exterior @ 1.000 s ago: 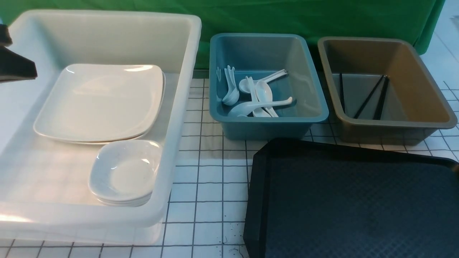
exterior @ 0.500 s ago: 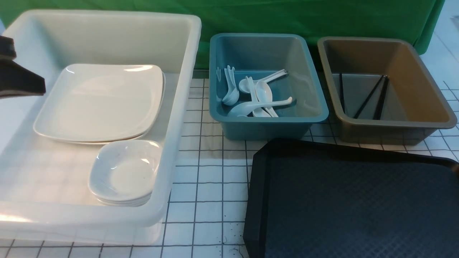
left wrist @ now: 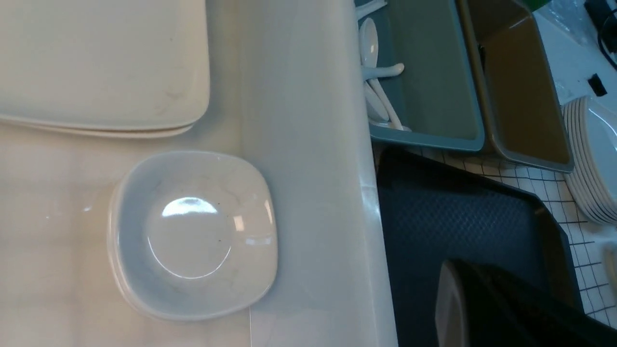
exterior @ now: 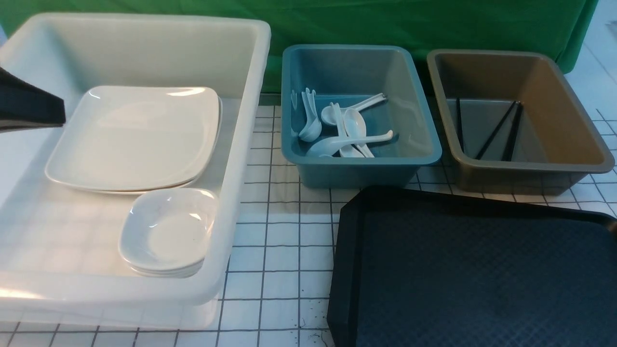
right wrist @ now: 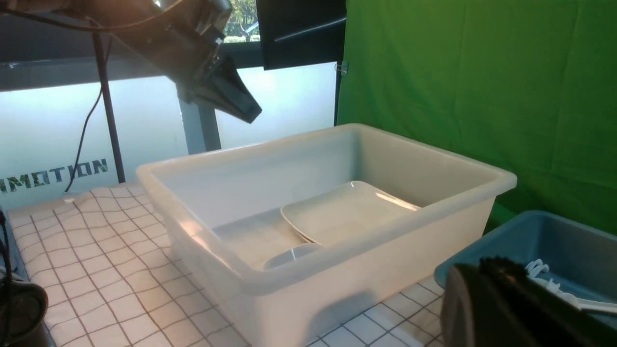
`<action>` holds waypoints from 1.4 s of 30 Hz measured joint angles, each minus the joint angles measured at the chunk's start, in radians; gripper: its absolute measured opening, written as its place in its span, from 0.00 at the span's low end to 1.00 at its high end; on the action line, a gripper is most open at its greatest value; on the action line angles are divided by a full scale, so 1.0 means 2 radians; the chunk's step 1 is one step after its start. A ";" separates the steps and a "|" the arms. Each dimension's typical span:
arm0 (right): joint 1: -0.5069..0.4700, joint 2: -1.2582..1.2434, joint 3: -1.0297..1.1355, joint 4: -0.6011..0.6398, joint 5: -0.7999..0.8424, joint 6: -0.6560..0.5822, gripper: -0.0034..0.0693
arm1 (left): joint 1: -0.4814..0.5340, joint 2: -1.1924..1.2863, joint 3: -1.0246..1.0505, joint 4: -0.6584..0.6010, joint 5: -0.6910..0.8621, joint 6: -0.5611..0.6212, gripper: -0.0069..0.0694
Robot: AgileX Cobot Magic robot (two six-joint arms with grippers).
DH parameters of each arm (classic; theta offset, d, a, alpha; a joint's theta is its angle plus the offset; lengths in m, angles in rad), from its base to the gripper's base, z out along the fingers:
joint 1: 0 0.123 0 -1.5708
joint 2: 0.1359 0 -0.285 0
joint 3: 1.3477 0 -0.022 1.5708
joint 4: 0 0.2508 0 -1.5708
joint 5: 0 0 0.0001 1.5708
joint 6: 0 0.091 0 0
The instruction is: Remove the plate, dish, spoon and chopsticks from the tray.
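Note:
The black tray (exterior: 472,270) lies at the front right with nothing on it. Large white plates (exterior: 135,137) are stacked in the white bin (exterior: 241,159), with small white dishes (exterior: 166,231) stacked in front of them. White spoons (exterior: 337,130) lie in the blue bin (exterior: 424,144). Black chopsticks (exterior: 496,130) lie in the brown bin (exterior: 578,140). My left gripper (exterior: 53,113) hangs shut and empty over the white bin's left side, above the plates. My right gripper (right wrist: 482,270) holds nothing; its fingers stand close together, and a gap between them does not show clearly.
The three bins stand in a row along the back of the gridded tabletop (exterior: 279,231), before a green cloth (exterior: 385,24). In the left wrist view a further stack of white plates (left wrist: 593,159) stands beyond the tray's (left wrist: 458,212) right side.
My left gripper has drifted a little to the right, further over the white bin. Nothing else in the front view has moved.

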 joint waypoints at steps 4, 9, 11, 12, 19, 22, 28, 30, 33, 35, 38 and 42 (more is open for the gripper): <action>0.000 0.000 0.000 0.098 0.001 0.000 0.17 | 0.000 -0.027 0.000 0.000 0.000 0.000 0.09; -0.001 0.000 0.001 0.136 0.001 0.000 0.19 | 0.000 -0.040 0.000 -0.001 0.002 -0.010 0.09; -0.009 -0.001 0.008 0.139 -0.006 0.000 0.20 | 0.000 -0.040 0.000 -0.001 0.002 -0.016 0.09; -0.016 -0.002 0.014 0.140 -0.012 0.000 0.20 | 0.000 -0.040 0.000 -0.001 0.002 -0.020 0.09; -0.138 -0.058 0.128 0.140 -0.080 0.000 0.23 | 0.000 -0.040 0.000 0.000 0.002 -0.023 0.09; -0.213 -0.105 0.192 0.140 -0.082 0.000 0.24 | 0.000 -0.040 0.000 0.005 0.000 -0.021 0.09; -0.345 -0.153 0.302 0.140 -0.080 0.000 0.26 | 0.000 -0.040 0.000 0.040 -0.009 -0.014 0.09; -0.389 -0.153 0.323 0.140 -0.078 0.000 0.28 | 0.000 -0.040 0.000 0.050 -0.009 -0.003 0.09; -0.414 -0.153 0.323 0.140 -0.068 0.000 0.29 | 0.000 -0.040 0.000 0.064 -0.009 0.007 0.09; -0.423 -0.153 0.323 0.140 -0.066 0.000 0.29 | 0.000 -0.040 0.000 0.069 -0.009 0.014 0.09; -0.444 -0.153 0.323 0.140 -0.065 0.000 0.30 | 0.000 -0.040 0.000 0.079 -0.009 0.025 0.09; -0.476 -0.153 0.323 0.140 -0.065 0.000 0.31 | 0.000 -0.040 0.000 0.091 -0.009 0.029 0.09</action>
